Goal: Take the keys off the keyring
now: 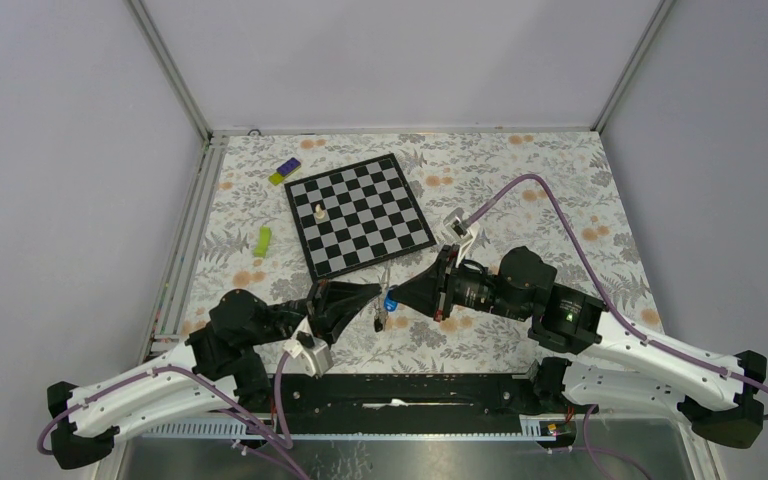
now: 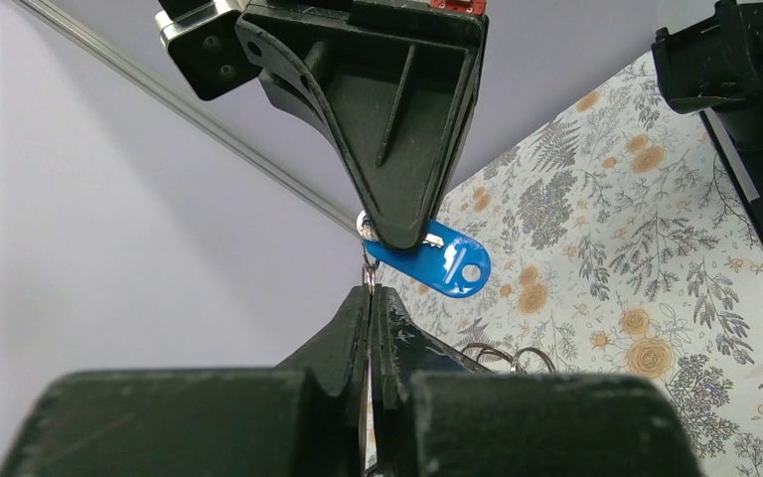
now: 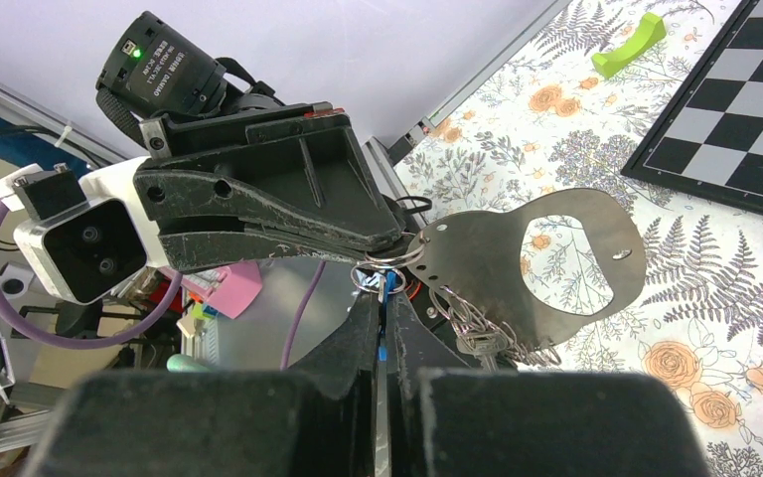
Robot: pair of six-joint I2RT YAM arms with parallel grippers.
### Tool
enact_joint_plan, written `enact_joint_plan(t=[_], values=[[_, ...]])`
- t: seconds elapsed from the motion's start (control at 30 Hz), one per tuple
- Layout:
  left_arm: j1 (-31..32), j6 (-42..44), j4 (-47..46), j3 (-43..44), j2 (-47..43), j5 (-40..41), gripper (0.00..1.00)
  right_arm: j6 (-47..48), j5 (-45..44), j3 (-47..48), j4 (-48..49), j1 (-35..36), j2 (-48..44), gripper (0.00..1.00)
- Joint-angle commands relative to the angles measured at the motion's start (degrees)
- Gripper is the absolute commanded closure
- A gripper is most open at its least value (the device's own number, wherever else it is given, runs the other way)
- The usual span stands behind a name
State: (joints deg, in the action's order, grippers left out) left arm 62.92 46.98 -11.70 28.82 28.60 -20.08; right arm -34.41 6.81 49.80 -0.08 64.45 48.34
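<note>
1. Left gripper [image 2: 371,298]: at the lower centre of its own wrist view, the jaws are pressed together on the thin wire of the keyring [image 3: 395,260], with no gap showing between the fingers.
2. Right gripper [image 3: 385,303]: its jaws are likewise closed. In the left wrist view it comes down from the top of the frame and we see its tip pinching one end of the blue tag [image 2: 442,263].
3. In the top view the two grippers meet tip to tip at the lower centre, just below the chessboard [image 1: 360,215], holding the keyring in the air between them.
4. In the right wrist view a flat metal plate [image 3: 467,263] with a large cut-out hangs from the ring at centre right. Below it dangle a short chain and the keys [image 3: 477,340]. We cannot tell exactly how each key is linked.
5. Farther out, a white chess piece [image 1: 319,212] stands on the left of the board, and a green object [image 1: 262,241] lies left of the board on the floral table [image 1: 520,180].
</note>
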Motion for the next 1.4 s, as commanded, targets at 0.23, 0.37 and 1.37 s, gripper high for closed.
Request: enact_joint_plan(t=[0.23,0.37,1.37], values=[[-0.1,-0.1,-1.5,1.0,0.2,-0.5,1.0,-1.4,-1.2,0.6,7.0,0.1,0.2,1.0],[-0.1,-0.2,-1.7,0.9,0.5,-0.6,1.0,-1.5,-0.8,0.7,7.6,0.1,0.9,1.0],[-0.1,-0.9,-4.1,0.4,0.2,2.4,1.0,-1.7,6.5,-1.0,9.2,0.1,3.1,1.0]])
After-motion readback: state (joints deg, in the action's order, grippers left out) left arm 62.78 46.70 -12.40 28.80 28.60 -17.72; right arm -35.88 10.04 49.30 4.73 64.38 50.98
